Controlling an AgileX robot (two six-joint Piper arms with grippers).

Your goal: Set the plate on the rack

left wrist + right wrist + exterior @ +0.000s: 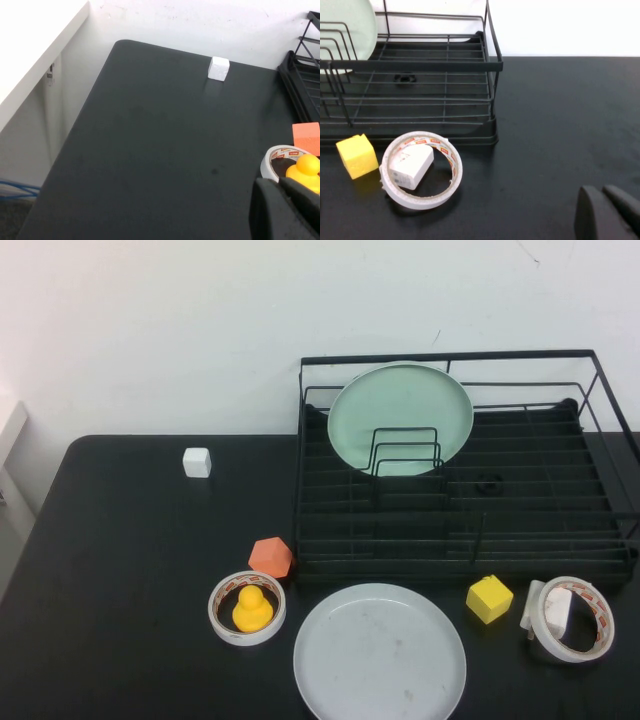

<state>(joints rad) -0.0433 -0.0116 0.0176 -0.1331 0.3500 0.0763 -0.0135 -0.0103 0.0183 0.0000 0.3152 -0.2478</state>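
While plate (380,654) lies flat before rack (470,540), pale grey, speckled; left gripper (287,210), right gripper (610,212) closed, both empty.

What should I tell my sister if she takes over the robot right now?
Left gripper: only its dark fingertips show in the left wrist view, above the table near the tape roll holding the yellow duck; it holds nothing.
Right gripper: fingertips close together, holding nothing, above the table near the other tape roll with a white block inside.
The plate lies flat on the table just in front of the rack.
A mint-green plate already stands in the rack's dividers.
Done: nothing yet. Left: grasp the grey-white plate, lift it and set it on the rack.
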